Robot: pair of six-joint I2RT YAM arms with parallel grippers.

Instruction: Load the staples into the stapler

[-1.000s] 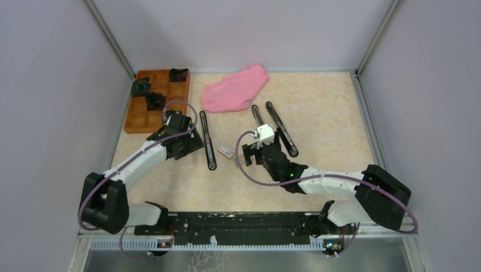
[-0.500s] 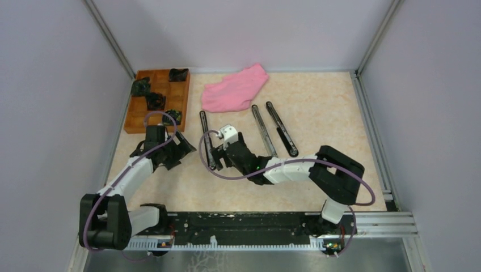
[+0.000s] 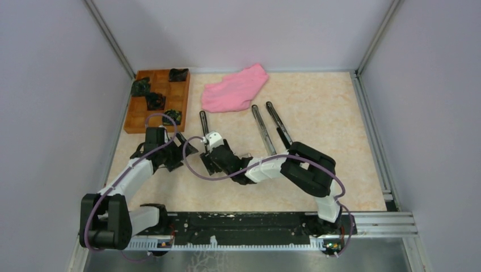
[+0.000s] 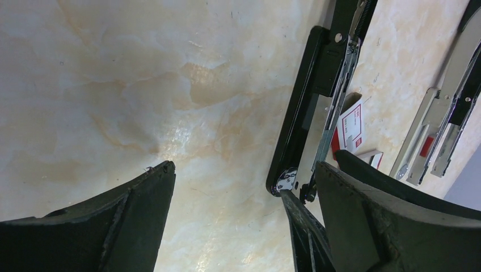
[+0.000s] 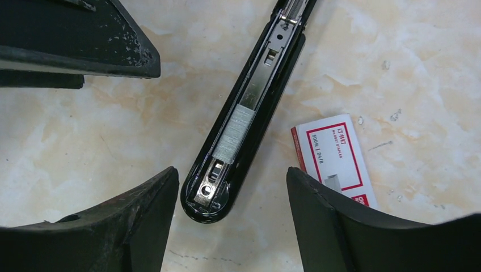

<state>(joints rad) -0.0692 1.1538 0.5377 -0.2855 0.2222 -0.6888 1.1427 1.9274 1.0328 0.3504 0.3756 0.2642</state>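
Observation:
A black stapler (image 5: 258, 96) lies opened flat on the table, its silver channel facing up. The staples (image 5: 237, 131), a short silvery block, sit inside that channel near its rounded end. My right gripper (image 5: 231, 175) is open and straddles that rounded end, with a gap on both sides. My left gripper (image 4: 245, 167) is wide open just left of the same stapler (image 4: 306, 113) and holds nothing. From above, the left gripper (image 3: 181, 153) and the right gripper (image 3: 210, 163) sit close together at the near end of the stapler (image 3: 203, 126).
A white and red staple box (image 5: 334, 153) lies just right of the stapler. A second opened stapler (image 3: 271, 130) lies further right. A pink cloth (image 3: 235, 88) is at the back. A brown compartment tray (image 3: 156, 99) with dark parts stands at the back left.
My right arm has swung left from beside the staple box to the stapler's near end, its jaws narrowing a little. My left gripper has drawn back left of the stapler and opened wider.

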